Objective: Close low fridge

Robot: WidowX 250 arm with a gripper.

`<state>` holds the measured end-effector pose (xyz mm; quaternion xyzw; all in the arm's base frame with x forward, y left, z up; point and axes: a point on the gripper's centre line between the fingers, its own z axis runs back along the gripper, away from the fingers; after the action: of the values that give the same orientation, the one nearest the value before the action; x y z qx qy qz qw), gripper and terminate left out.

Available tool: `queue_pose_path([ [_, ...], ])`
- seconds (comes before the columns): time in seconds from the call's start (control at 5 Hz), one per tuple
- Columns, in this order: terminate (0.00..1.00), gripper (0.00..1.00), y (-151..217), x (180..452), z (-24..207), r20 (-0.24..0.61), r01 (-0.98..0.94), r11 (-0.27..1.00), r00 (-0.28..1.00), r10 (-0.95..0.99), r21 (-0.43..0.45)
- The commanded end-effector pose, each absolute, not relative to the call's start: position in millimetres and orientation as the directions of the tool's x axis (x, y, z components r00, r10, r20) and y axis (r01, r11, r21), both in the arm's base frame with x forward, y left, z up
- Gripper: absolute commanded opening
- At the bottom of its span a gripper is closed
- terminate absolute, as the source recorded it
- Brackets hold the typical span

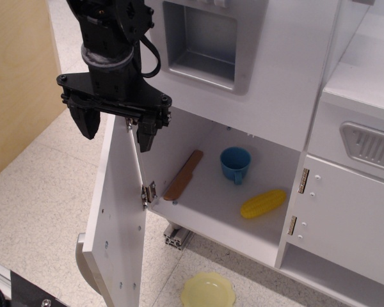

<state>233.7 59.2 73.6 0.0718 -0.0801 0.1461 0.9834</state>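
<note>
claw: black two-finger, spread apart, nothing held; hangs over the top edge of the open door, one finger on the outer side, the other on the inner side near the hinge line. contact with the edge can't be told.
low fridge door: white flat panel, swung wide open toward the camera, hinged on its right edge at a metal hinge. inner face with screw holes shows.
low fridge: white compartment at the bottom of the toy kitchen, under the panel with the recessed grey dispenser.
handling: looks like a stiff, light board; should swing freely on the hinge, no flex expected. smooth painted faces, likely slippery for a pinch.
where to hold: judged best to push on the outer face near the free edge, far from the hinge, for leverage; or straddle the top edge as the claw sits now.
inside: wooden knife leaning at the left, blue cup at the back, yellow corn near the front right. all look clear of the door's sweep, knife closest to the lip.
floor: yellow plate below the fridge, near the door's path.
hidden: outer face not visible, only a grey curved bit at the lower left, probably the handle. door bottom cut off by the frame. arm top cropped. latch or magnet not visible.
</note>
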Motion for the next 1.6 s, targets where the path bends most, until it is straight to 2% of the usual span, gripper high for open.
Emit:
queue_pose_path([
  [0.0,0.00,1.00,59,234,74,0.178,-0.299,0.947,0.944,0.276,0.118],
  [0.2,0.00,1.00,81,231,75,0.190,-0.320,0.939,0.937,0.294,0.126],
  [0.4,0.00,1.00,98,227,65,0.178,-0.340,0.934,0.931,0.318,0.113],
  [0.6,0.00,1.00,103,226,44,0.199,-0.381,0.920,0.912,0.358,0.092],
  [0.8,0.00,1.00,98,227,24,0.172,-0.410,0.911,0.902,0.396,0.053],
  [1.0,0.00,1.00,88,231,15,0.169,-0.413,0.910,0.900,0.402,0.031],
  [1.4,0.00,1.00,54,244,2,0.178,-0.422,0.904,0.896,0.407,0.060],
])
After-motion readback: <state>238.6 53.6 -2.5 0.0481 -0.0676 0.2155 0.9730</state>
